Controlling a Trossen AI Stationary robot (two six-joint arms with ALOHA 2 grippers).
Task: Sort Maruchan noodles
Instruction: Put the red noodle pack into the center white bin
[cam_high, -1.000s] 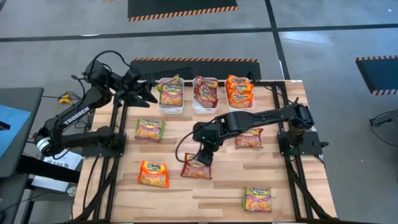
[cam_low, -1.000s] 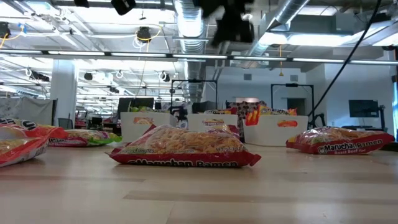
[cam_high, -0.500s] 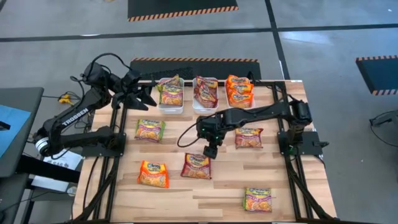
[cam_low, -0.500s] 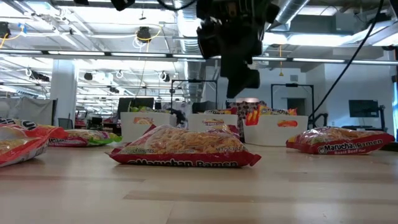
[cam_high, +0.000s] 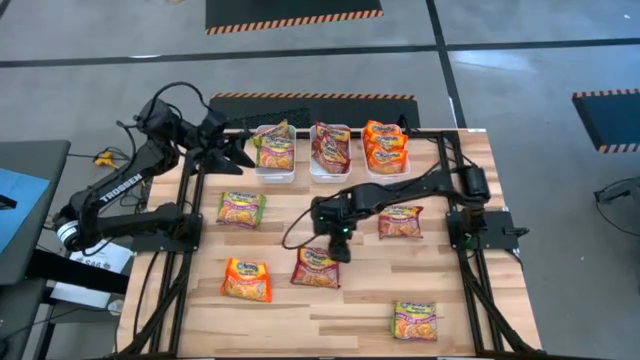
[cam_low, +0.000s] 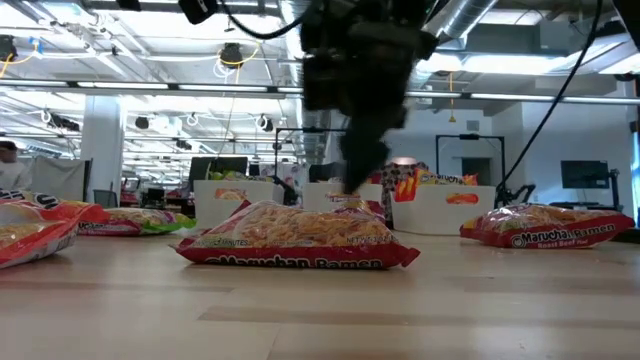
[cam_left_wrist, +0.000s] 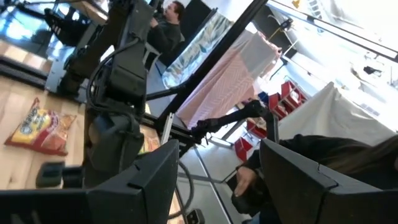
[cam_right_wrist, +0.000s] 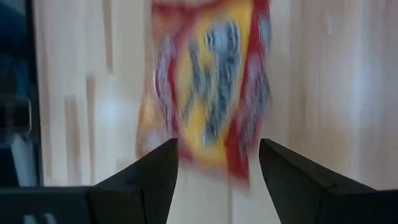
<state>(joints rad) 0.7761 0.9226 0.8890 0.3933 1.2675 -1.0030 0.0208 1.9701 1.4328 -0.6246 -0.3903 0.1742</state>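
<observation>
- Right gripper (cam_high: 339, 250) hung over the middle of the table, directly above the far edge of a maroon-trimmed packet (cam_high: 316, 268). Its fingers stood wide apart with nothing between them; the wrist view showed the packet (cam_right_wrist: 208, 87) framed in the gap, lying on bare wood.
- Left gripper (cam_high: 238, 150) waited near the table's far left corner, beside the bins, fingers spread and empty.
- Three white bins (cam_high: 275, 176) sat in a row along the far edge, each already holding packets: green-trimmed in the left one, maroon in the middle, orange in the right.
- Loose noodles on the table: a green-trimmed packet (cam_high: 241, 209) left of centre, an orange packet (cam_high: 246, 280) toward the near left, another packet (cam_high: 400, 222) right of centre, and a green-trimmed one (cam_high: 415, 320) near the near right corner.
- Judgement, handling: the packets looked light, with glossy film that was probably slick. The noodle block inside should be stiff but brittle, so a hard squeeze risked cracking it. The low view showed the maroon-trimmed packet (cam_low: 297, 238) lying flat, domed at the centre, thin at its crimped ends.
- Judgement, grasp: best taken across the short width at mid-body, fingers straddling the block. A crimped end was the fallback, but would let the packet swing.
- Judgement, risk: the film could slide on the wood as the fingers closed.
- Step in hand appeared to be the approach to this packet, presumably bound for the middle bin.
</observation>
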